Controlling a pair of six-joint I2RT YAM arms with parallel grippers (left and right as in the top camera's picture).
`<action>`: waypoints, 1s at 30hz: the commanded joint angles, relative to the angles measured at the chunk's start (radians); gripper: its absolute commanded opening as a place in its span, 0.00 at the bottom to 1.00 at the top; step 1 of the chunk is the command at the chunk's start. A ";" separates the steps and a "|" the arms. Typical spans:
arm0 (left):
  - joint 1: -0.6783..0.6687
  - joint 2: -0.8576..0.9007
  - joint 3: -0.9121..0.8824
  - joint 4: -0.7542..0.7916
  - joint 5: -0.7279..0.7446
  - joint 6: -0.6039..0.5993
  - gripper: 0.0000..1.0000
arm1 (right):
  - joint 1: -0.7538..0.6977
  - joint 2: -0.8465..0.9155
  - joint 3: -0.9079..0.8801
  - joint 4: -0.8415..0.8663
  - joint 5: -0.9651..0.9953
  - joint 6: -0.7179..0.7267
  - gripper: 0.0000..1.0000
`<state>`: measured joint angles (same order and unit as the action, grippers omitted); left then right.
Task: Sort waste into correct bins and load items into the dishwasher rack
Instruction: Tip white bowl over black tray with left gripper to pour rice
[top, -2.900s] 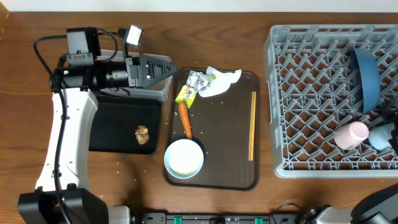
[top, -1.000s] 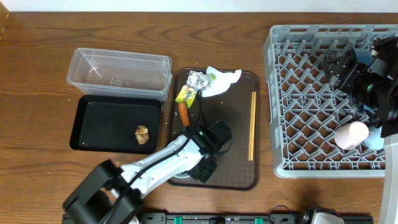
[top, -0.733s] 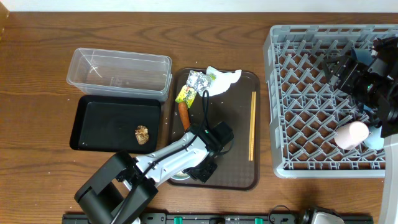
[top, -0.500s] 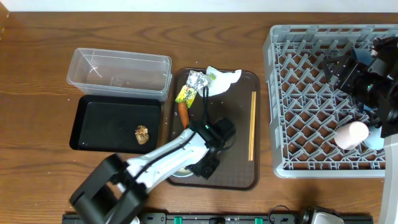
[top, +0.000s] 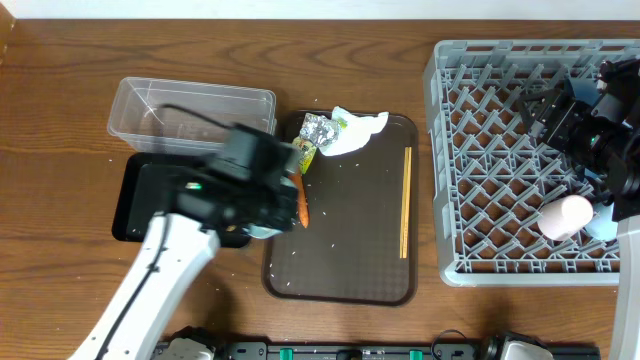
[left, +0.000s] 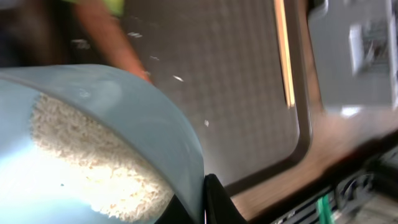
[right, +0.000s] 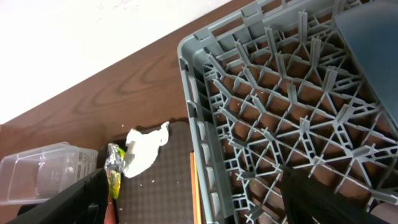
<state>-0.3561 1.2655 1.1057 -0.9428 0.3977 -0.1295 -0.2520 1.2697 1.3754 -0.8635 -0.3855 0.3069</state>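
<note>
While the left arm hangs blurred over the seam between the black tray (top: 135, 195) and the brown serving tray (top: 350, 270), the left gripper (left: 208, 194) is clamped on the rim of the white bowl (left: 124, 112), with one dark finger (left: 217, 202) pressed against the outside wall. White rice grains (left: 87, 162) lie heaped inside it, and more are scattered across the serving tray. Just beside the bowl sits the orange carrot (top: 299, 200). Above it come the yellow-green wrappers (top: 302, 152), the silver foil (top: 318, 128) and the crumpled white paper (top: 360, 127), bunched at the tray's far edge. The chopsticks (top: 405, 200) lie straight along its right side. The clear tub (top: 190, 108) stands behind the black tray. Over at the dishwasher rack (top: 480, 170), the right gripper (right: 194, 180) hovers with jaws spread wide and nothing between them. The dark blue plate (right: 373, 31) is in the rack's far corner, and the pink cup (top: 562, 215) and light blue cup (top: 598, 226) sit touching near the front right.
</note>
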 joint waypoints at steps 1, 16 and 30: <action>0.154 -0.032 0.006 -0.005 0.151 0.047 0.06 | 0.014 0.000 0.006 0.000 -0.008 0.011 0.80; 0.981 -0.014 -0.394 0.358 1.102 0.332 0.06 | 0.014 0.000 0.006 -0.002 -0.015 0.011 0.80; 1.065 0.106 -0.528 0.580 1.173 0.324 0.06 | 0.014 0.000 0.006 -0.009 -0.045 0.011 0.79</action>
<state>0.7033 1.3689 0.5777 -0.3664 1.5196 0.1661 -0.2520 1.2697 1.3754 -0.8703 -0.4118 0.3069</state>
